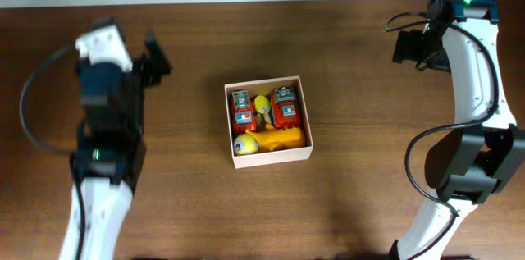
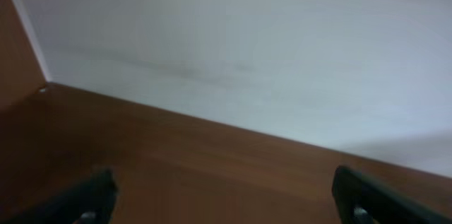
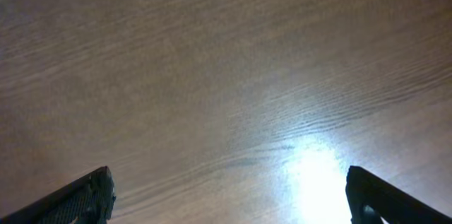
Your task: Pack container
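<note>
The container, a shallow square box with white walls, sits at the middle of the brown table. Inside it lie two red toys, a yellow toy and a small yellow ball-like piece. My left gripper hovers well to the left of the box, open and empty. In the left wrist view the left gripper shows only bare table and a white wall between its wide-spread fingers. My right gripper is far right at the back, and in its wrist view the right gripper stands open over bare wood.
The table's back edge meets a white wall. Both arms' bases stand at the front corners with black cables looping beside them.
</note>
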You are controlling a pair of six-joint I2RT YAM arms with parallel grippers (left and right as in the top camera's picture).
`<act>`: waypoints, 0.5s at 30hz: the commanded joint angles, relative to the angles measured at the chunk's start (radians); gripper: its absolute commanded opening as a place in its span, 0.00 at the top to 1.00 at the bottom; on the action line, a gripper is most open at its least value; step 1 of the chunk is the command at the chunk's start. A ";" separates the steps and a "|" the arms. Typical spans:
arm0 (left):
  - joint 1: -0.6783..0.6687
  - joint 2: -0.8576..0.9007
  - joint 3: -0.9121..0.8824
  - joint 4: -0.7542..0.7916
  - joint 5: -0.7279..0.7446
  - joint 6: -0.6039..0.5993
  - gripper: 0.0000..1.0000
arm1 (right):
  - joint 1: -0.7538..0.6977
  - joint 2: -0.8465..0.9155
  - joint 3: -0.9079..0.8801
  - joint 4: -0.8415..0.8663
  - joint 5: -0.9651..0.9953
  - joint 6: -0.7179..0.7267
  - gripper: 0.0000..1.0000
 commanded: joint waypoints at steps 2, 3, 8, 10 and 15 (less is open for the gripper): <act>0.035 -0.203 -0.212 0.029 0.015 0.009 0.01 | 0.003 0.004 -0.004 0.003 -0.002 0.003 0.01; 0.042 -0.248 -0.257 0.034 0.016 0.009 0.01 | 0.003 0.004 -0.004 0.003 -0.002 0.003 0.01; 0.050 -0.475 -0.459 0.047 0.015 0.009 0.01 | 0.003 0.004 -0.004 0.003 -0.002 0.003 0.01; 0.050 -0.574 -0.542 0.057 0.016 0.009 0.01 | 0.003 0.004 -0.004 0.003 -0.002 0.003 0.01; 0.050 -0.758 -0.729 0.121 0.083 0.009 0.01 | 0.003 0.004 -0.004 0.003 -0.002 0.003 0.01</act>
